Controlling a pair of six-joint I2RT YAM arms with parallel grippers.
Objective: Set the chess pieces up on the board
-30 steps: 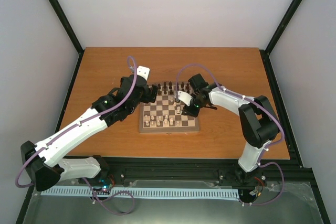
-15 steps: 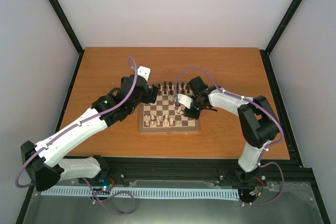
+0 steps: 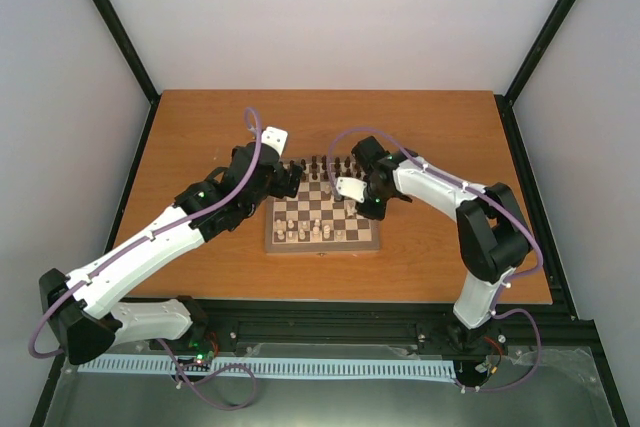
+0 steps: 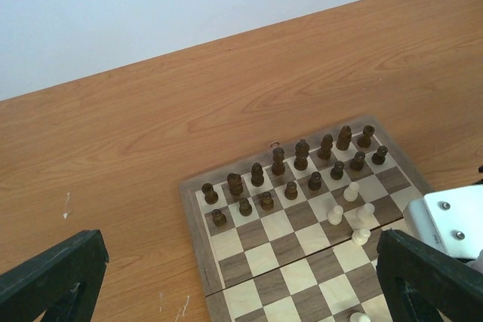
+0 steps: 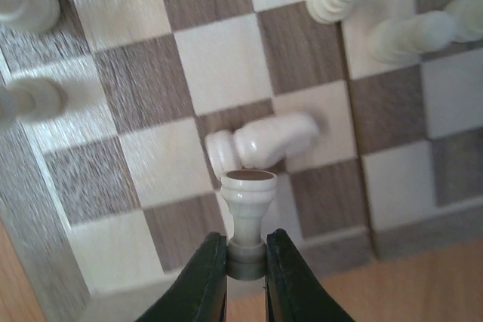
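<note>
The chess pieces (image 4: 301,154) sit on the board (image 4: 290,250) atop the table (image 4: 151,133).

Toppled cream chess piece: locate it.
Right wrist view: the toppled cream piece lies on the checkered wooden board, just beyond the held cream piece between the right fingers.

Sixteen dark brown pieces (image 4: 291,190) are standing on one board (image 4: 192,209), in two rows of eight. Five cream pieces (image 4: 352,191) are showing in the left wrist view. More are sitting outside it, too small to count. Two arms (image 3: 160,237) are reaching over the board.
</note>
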